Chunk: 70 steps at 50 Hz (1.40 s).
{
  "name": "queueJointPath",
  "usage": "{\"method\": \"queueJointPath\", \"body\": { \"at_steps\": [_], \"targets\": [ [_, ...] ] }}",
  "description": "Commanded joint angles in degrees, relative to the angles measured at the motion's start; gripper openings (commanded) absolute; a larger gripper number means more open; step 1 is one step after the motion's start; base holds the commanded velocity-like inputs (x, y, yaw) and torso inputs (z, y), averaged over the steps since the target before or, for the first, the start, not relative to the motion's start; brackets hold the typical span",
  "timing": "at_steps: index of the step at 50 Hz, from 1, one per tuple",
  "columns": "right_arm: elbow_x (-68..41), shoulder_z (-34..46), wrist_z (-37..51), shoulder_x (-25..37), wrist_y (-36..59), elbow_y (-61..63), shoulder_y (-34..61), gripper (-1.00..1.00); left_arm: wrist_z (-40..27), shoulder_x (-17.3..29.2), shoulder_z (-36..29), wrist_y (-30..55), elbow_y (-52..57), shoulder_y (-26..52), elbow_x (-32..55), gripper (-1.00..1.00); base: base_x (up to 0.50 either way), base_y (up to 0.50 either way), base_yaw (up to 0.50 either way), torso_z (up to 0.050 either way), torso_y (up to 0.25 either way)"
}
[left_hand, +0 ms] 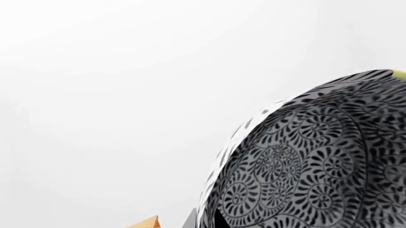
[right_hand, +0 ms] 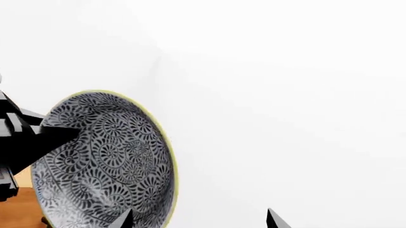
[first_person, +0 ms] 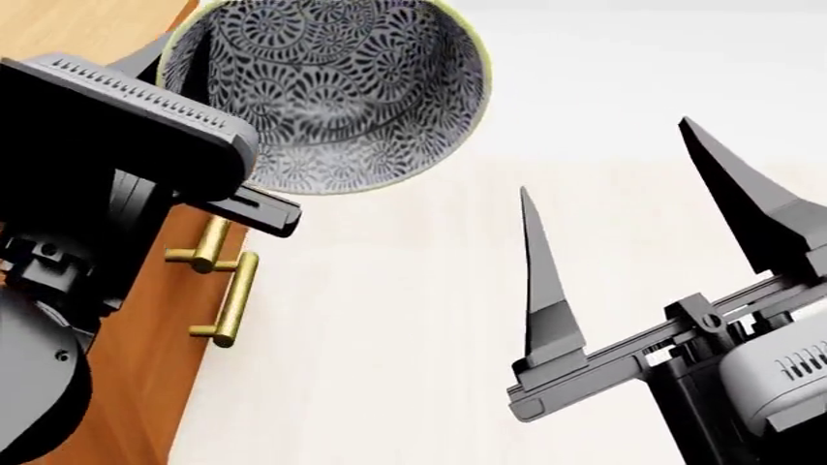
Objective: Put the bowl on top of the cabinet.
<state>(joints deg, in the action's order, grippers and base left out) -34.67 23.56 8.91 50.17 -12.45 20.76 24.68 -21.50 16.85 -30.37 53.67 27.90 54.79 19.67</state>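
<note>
The head view looks steeply down from above both arms, close enough that the left arm's black housing fills its left side and the open right gripper (first_person: 646,184) its lower right. Below lie an orange-brown wooden cabinet (first_person: 142,329) and a pale floor. The left wrist view sits very near the deep round ceramic bowl with its dark floral pattern (left_hand: 317,161), facing a blank white wall. The right wrist view faces the same bowl's inside from farther off. All three views share the bowl.
</note>
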Motion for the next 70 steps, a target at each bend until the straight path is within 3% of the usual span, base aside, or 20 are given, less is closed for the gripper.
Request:
{"method": "queueJointPath", "body": {
  "at_steps": [1, 22, 34, 45, 53, 70],
  "targets": [
    [-1.0, -1.2, 0.0, 0.2, -2.3, -1.1, -2.0, 1.00, 0.4, -1.3, 1.5, 3.5, -6.1, 7.2, -0.9, -1.00, 0.00, 0.00, 0.00, 0.000, 0.000],
    [0.4, 0.0, -0.6, -1.3, -1.4, -2.4, -1.0, 1.00, 2.7, -5.3, 2.6, 16.8, -8.2, 20.8, 4.2, -1.00, 0.00, 0.00, 0.00, 0.000, 0.000],
    [1.2, 0.8, -0.9, -2.3, -0.9, -3.1, -0.3, 1.00, 4.7, -7.6, 7.2, 21.1, -11.7, 28.4, 7.6, -1.00, 0.00, 0.00, 0.00, 0.000, 0.000],
    [1.6, 0.9, -1.1, -2.5, -1.0, -3.7, -0.4, 1.00, 5.6, -11.9, 20.3, 24.9, -25.2, 36.3, 11.5, -1.00, 0.00, 0.00, 0.00, 0.000, 0.001],
    [1.5, 0.9, -1.1, -2.5, -0.7, -3.9, -0.3, 1.00, 1.0, -15.0, 33.9, 25.2, -39.1, 39.1, 12.2, -1.00, 0.00, 0.00, 0.00, 0.000, 0.000],
    [1.1, 0.2, -0.8, -1.7, -0.7, -3.2, -0.8, 1.00, -6.0, -13.4, 46.3, 16.6, -52.7, 42.6, 11.9, -1.00, 0.00, 0.00, 0.00, 0.000, 0.001]
  ]
}}
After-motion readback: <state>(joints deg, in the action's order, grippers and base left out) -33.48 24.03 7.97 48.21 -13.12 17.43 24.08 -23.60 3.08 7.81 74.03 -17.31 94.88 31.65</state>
